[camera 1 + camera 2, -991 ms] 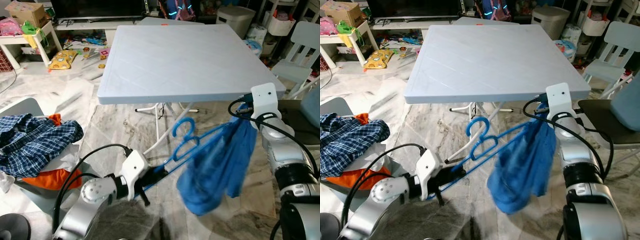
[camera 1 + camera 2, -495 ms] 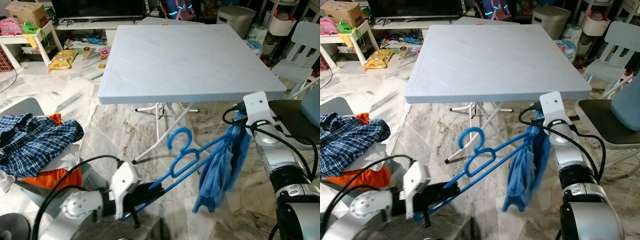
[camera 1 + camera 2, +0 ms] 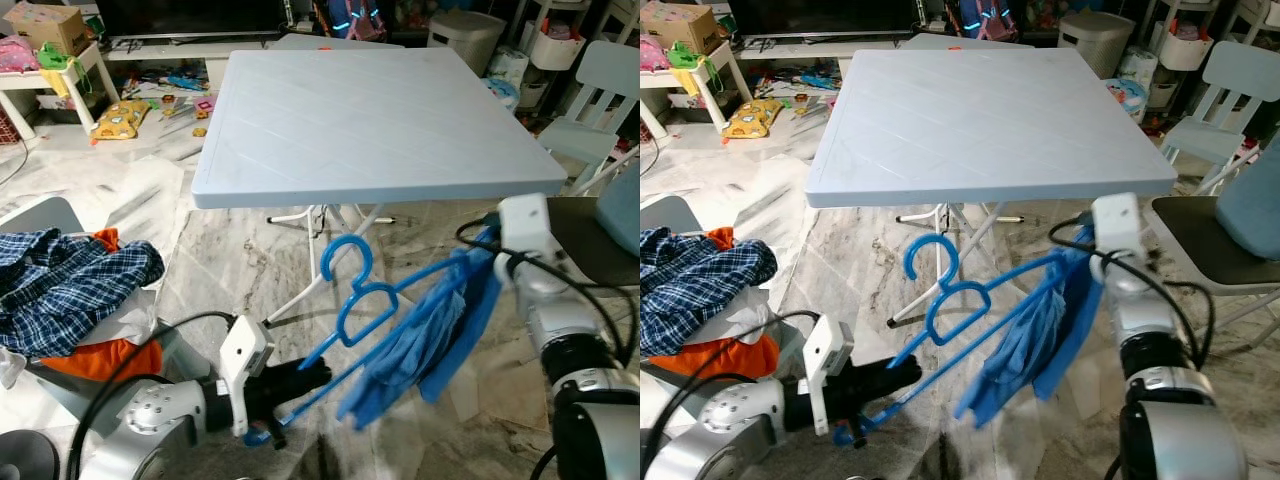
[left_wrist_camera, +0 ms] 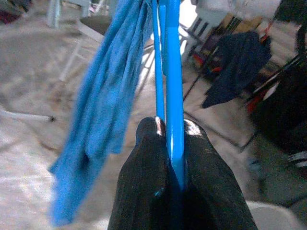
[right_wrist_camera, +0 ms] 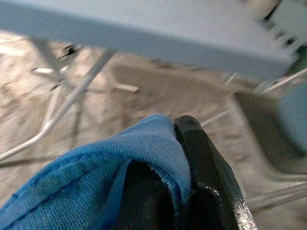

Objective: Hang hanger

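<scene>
A blue plastic hanger [image 3: 362, 303] slants low in front of the table, hook [image 3: 343, 257] pointing up. My left gripper [image 3: 296, 380] is shut on its lower end; in the left wrist view both black fingers [image 4: 144, 167] pinch the blue bar [image 4: 173, 91]. A blue garment [image 3: 425, 335] drapes from the hanger's raised right end and hangs toward the floor. My right gripper [image 3: 483, 252] is at that end, shut on the garment; in the right wrist view the cloth [image 5: 139, 153] folds over a black finger [image 5: 196, 153].
The light blue folding table [image 3: 370, 110] stands just behind the hanger, its front edge above it. Plaid and orange clothes [image 3: 70, 285] are heaped at the left. A dark-seated chair [image 3: 590, 225] is at the right, a white chair [image 3: 600, 100] behind it. Toys litter the far floor.
The garment has swung out to the left and spread, after hanging straight down. The hanger's hook has risen slightly and shifted left. Both grippers keep their hold.
</scene>
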